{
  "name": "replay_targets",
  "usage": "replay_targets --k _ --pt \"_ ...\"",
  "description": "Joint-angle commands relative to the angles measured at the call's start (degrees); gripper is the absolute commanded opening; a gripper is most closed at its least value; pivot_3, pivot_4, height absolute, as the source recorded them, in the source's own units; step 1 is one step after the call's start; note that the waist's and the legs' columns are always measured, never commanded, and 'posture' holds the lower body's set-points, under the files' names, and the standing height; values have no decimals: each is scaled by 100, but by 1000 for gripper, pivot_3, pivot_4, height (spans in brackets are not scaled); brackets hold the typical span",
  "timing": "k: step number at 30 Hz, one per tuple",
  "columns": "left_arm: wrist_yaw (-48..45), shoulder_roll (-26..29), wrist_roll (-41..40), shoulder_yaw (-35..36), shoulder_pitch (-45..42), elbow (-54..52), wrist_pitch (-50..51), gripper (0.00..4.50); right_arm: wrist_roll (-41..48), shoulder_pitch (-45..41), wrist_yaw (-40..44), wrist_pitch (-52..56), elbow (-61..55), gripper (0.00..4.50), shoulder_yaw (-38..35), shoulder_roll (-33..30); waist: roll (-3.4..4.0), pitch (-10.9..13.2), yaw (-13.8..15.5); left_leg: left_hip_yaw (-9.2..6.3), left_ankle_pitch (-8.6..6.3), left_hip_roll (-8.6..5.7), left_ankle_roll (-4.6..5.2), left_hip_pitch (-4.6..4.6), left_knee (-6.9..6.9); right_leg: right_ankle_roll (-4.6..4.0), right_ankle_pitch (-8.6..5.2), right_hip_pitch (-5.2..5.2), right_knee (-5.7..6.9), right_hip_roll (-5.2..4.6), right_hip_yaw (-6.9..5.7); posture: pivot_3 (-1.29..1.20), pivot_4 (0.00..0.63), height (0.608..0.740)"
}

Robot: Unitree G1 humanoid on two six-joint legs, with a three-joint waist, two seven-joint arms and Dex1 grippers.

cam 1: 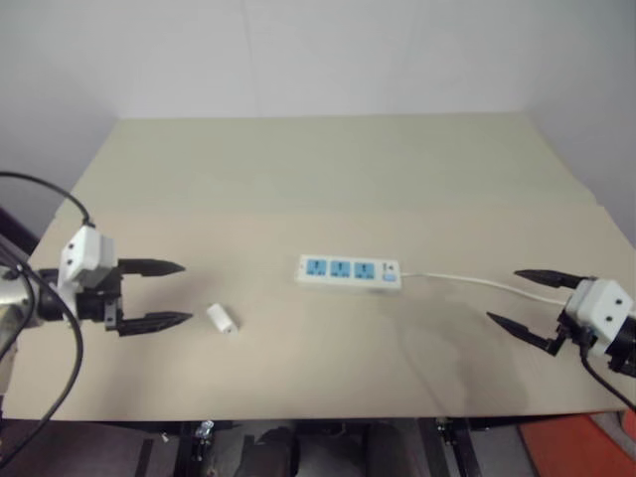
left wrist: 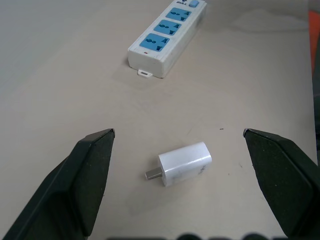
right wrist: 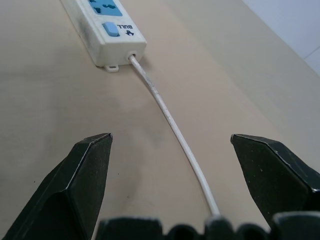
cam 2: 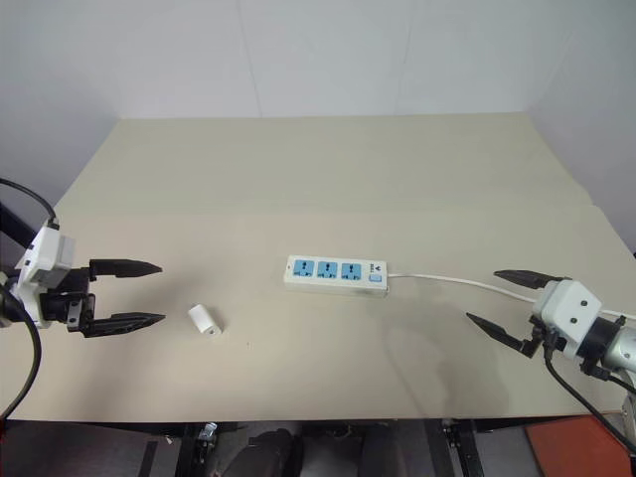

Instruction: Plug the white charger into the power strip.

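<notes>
The white charger (cam 1: 223, 319) lies on its side on the table, left of centre, its metal prongs showing in the left wrist view (left wrist: 184, 163). My left gripper (cam 1: 175, 294) hovers just left of it, open, with nothing between its fingers. The power strip (cam 1: 349, 271) lies flat in the middle of the table, three blue sockets and a blue switch facing up; its thin white cord (cam 1: 477, 284) runs off to the right. My right gripper (cam 1: 515, 296) stands open at the right edge, straddling the cord (right wrist: 172, 125) without touching it.
The beige table (cam 1: 328, 169) stretches bare behind the strip to a white wall. Its front edge runs just below both grippers, with dark frame parts and an orange patch of floor (cam 1: 571, 442) beneath.
</notes>
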Motion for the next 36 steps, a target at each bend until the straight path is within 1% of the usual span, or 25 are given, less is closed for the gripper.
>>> replay_targets --k 1,13,18,21,25,27,29,32,35,36 --pt "21 87 -57 179 -8 -142 -75 4500 95 -65 29 -136 -54 4477 -30 -99 0 0 0 0 0 0 0 0 0 0 0 0 0 0 0 0 150 740" --pt "60 61 -81 179 23 -202 -42 4500 120 -77 95 -126 -49 4477 -34 -106 0 0 0 3 0 2 0 1 0 0 1 -1 0 2 5 0 150 740" --pt "61 68 -89 168 6 -202 -35 4500 155 -278 192 -40 72 4477 77 -139 0 0 -6 5 0 3 0 2 0 -1 2 -1 0 4 8 0 150 740" --pt "7 77 -90 66 -147 -170 -69 4500 183 -932 527 204 587 4477 496 -250 -1 0 -36 17 0 8 0 7 2 -1 10 0 -1 12 20 0 150 740" --pt "-44 36 -100 -128 -469 -150 -60 4500 -133 -2234 1179 57 1901 4477 1303 -228 -4 2 -36 33 0 14 0 15 2 -1 18 1 -3 19 32 0 150 740" --pt "-82 5 -122 -156 -466 -174 -54 4500 -298 -2934 1412 -117 2672 4477 1667 -55 -4 2 -53 47 -1 20 1 22 2 -2 20 0 -3 24 44 0 150 740" --pt "-92 -10 -127 -171 -403 -225 -53 4500 -431 -3402 1555 -307 3264 4477 1893 86 -4 2 -82 58 -1 33 -1 22 1 -2 20 -4 -6 37 52 0 150 740" --pt "4 -73 -161 -200 -277 -439 0 4500 -685 -4217 1858 -560 4305 4477 2287 458 -4 3 -130 78 -4 57 -24 22 3 -5 21 -15 -9 64 71 0 150 740" --pt "75 -131 -226 -203 -252 -593 61 4500 -819 -4694 2054 -809 5000 4477 2462 713 -4 2 -159 107 -1 69 -38 -3 7 -13 27 -59 -3 75 97 0 150 740" --pt "103 -164 -243 -217 -243 -662 78 4500 -891 -4850 2086 -847 5260 4477 2529 817 -4 2 -162 116 2 71 -42 -26 13 -16 32 -89 3 77 104 0 150 740"
